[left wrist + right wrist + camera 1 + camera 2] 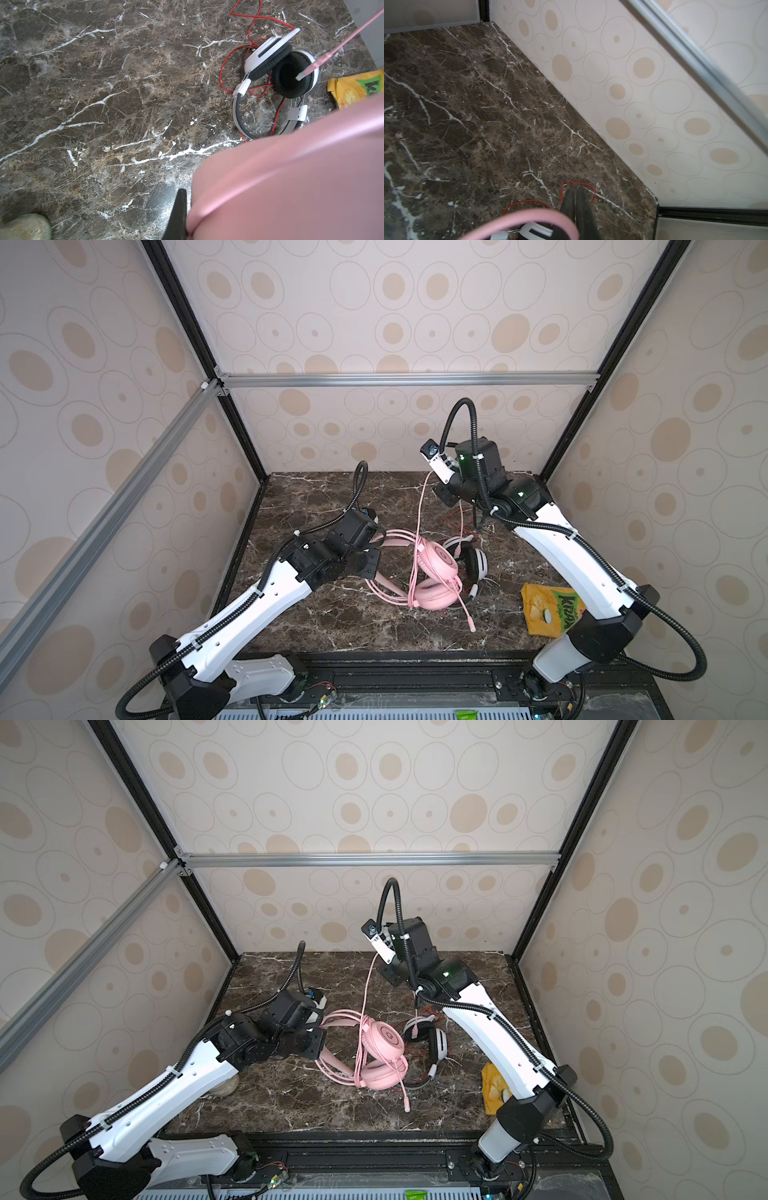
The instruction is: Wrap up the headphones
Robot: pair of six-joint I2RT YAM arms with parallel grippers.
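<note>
The left arm (257,614) comes up from the lower left of both top views and is held well above the counter (324,497). The left jaws are clamped on the band of the pink headset (436,562). In the left wrist view one black finger (178,216) presses right against the blurry pink band. The pink headset is held in the air over the middle of the counter. Its long way runs left to right, with the band to the left and its two cups to the right. The pink cable (419,510) climbs from it up to the right wrist. Just right of it lies the white-and-black headset (478,564), cups toward the top of the frame and band toward the bottom. Its red cable (454,519) lies loose behind it. The right arm (557,551) rises from the lower right with its wrist held high. The right jaws point mostly sideways, pressed together, with their tips over a red loop
</note>
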